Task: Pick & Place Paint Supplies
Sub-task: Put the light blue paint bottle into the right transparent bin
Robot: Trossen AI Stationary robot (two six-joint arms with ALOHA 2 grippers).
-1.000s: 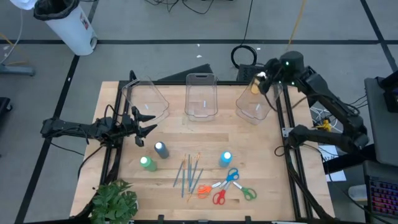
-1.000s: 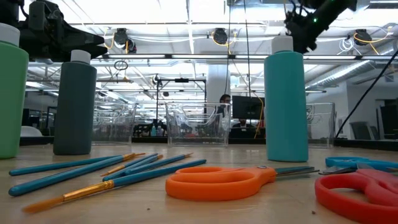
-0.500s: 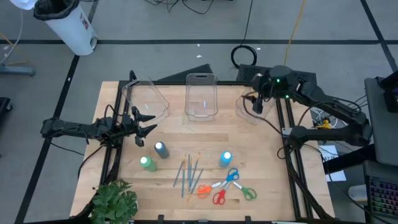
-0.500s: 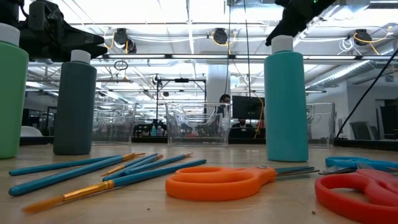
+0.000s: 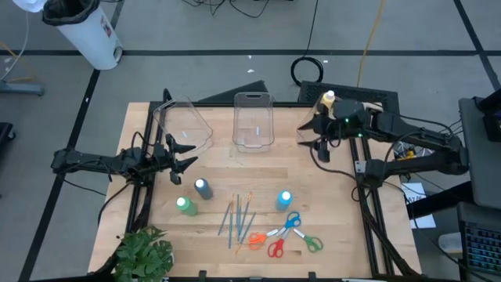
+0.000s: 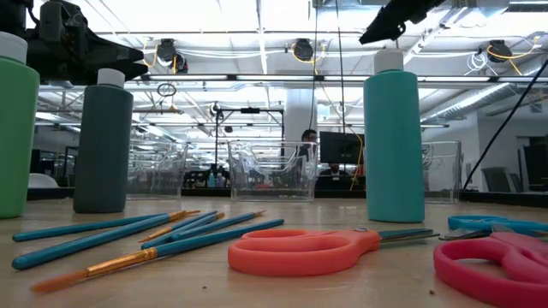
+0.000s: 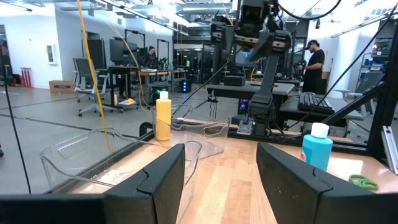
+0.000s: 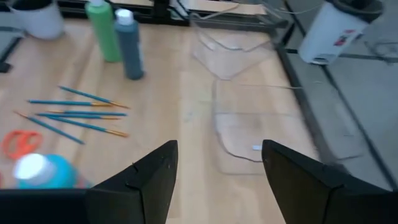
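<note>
A yellow paint bottle (image 5: 328, 99) with a white cap stands upright in the right-hand clear plastic bin (image 5: 311, 135) at the back of the wooden table (image 5: 227, 168). The right gripper (image 5: 321, 146) hovers just in front of that bin, its fingers spread apart and holding nothing.

The other supplies sit toward the table's front. A blue paint bottle (image 5: 284, 200) stands right of centre; a grey-blue bottle (image 5: 203, 188) and a green bottle (image 5: 185, 206) stand close together on the left. Between them lies a loose bundle of thin brushes (image 5: 239, 217) — blue handles, orange bristles. Just in front of the blue bottle lie four small scissors in a cluster: blue (image 5: 291, 221), orange (image 5: 257, 240), red (image 5: 275, 248) and green (image 5: 311, 244).

The left gripper (image 5: 183, 153) waits at the left edge, near the tilted left-hand bin (image 5: 182, 125), fingers parted and empty. A third clear bin (image 5: 253, 119) stands at the back centre. A leafy green plant (image 5: 143, 253) occupies the front left corner.
</note>
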